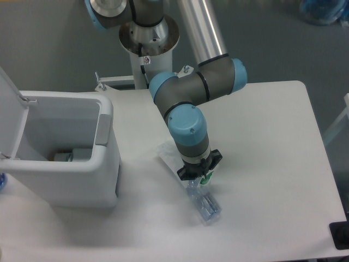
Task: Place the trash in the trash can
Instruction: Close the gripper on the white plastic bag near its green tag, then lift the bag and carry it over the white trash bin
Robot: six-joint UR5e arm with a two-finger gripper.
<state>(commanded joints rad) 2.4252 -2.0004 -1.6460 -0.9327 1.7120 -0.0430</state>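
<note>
Lying on desk [262,142], clear bottle [204,203] w/ blue-red label, right under end effector [199,174]. Crumpled white wrapper [169,155] w/ green print beside it. End effector looks closed; on what, can't tell. White trash can [103,164] at left, lid up.

The arm [188,90] reaches from its base at the top, folds at a grey elbow, and points its blue-capped wrist [188,130] straight down. The gripper [199,173] sits low, fingers drawn close together; actual contact cannot be confirmed.
</note>
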